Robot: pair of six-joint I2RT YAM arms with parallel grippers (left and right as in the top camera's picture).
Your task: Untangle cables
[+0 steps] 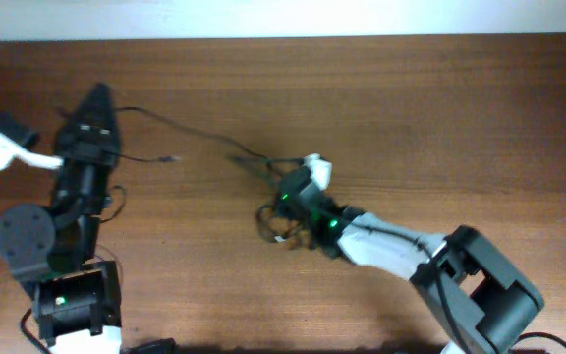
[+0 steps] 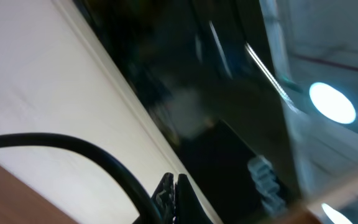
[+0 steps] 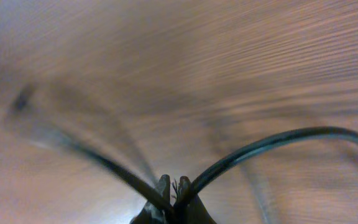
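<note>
1. The right arm (image 1: 391, 246) stretches low across the table (image 1: 440, 108) from its base at the near right corner, aimed up and to the left. It ends in the right gripper (image 1: 275, 183) near the middle of the wood.
2. The right gripper's fingers (image 3: 164, 190) are pressed together on a black cable (image 3: 260, 146). One strand arcs off to the right and another runs away, blurred, to the left.
3. Just below the right gripper, seen from overhead, a small loose tangle of cables (image 1: 275, 232) lies on the wood.
4. Well to the left of the right gripper, the left arm (image 1: 72, 187) is folded up over its base. The left gripper (image 1: 97, 98) points toward the table's far edge.
5. The left gripper is squeezed shut, and the cable curves in to meet its tips.
6. From the left gripper a thin strand crosses the wood to the right gripper.
</note>
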